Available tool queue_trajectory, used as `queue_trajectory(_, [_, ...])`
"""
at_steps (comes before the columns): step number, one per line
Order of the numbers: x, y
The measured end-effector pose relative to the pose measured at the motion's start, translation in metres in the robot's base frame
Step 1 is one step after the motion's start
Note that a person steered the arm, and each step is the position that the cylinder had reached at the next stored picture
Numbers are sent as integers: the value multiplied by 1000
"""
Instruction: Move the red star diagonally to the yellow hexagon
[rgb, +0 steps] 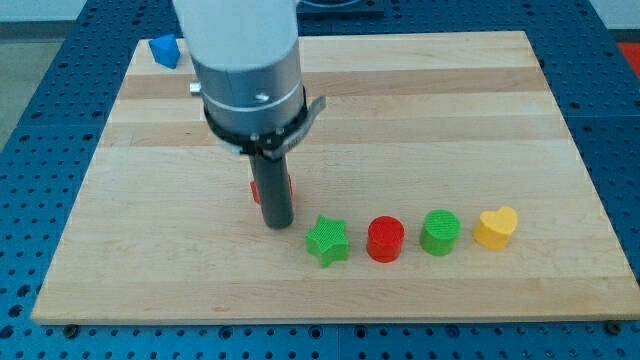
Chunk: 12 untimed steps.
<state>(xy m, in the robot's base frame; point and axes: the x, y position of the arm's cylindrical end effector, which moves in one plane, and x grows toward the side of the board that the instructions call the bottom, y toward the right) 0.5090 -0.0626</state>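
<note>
A red block (288, 186) sits near the board's middle, mostly hidden behind my rod, so its shape cannot be made out. My tip (277, 226) rests on the board just below it and looks to be touching it. No yellow hexagon shows. The only yellow block in sight is a heart (495, 227) at the view's lower right. The arm's body covers part of the board's upper left.
A row lies right of my tip: a green star (327, 241), a red cylinder (385, 239), a green cylinder (440, 232), then the yellow heart. A blue block (165, 50) sits at the top-left corner of the wooden board (450, 120).
</note>
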Motion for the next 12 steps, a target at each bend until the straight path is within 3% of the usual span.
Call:
queue_trajectory(1, [-22,-3])
queue_trajectory(3, [-5,-26])
queue_trajectory(8, [-61,-2])
queue_trajectory(12, [-74,-37])
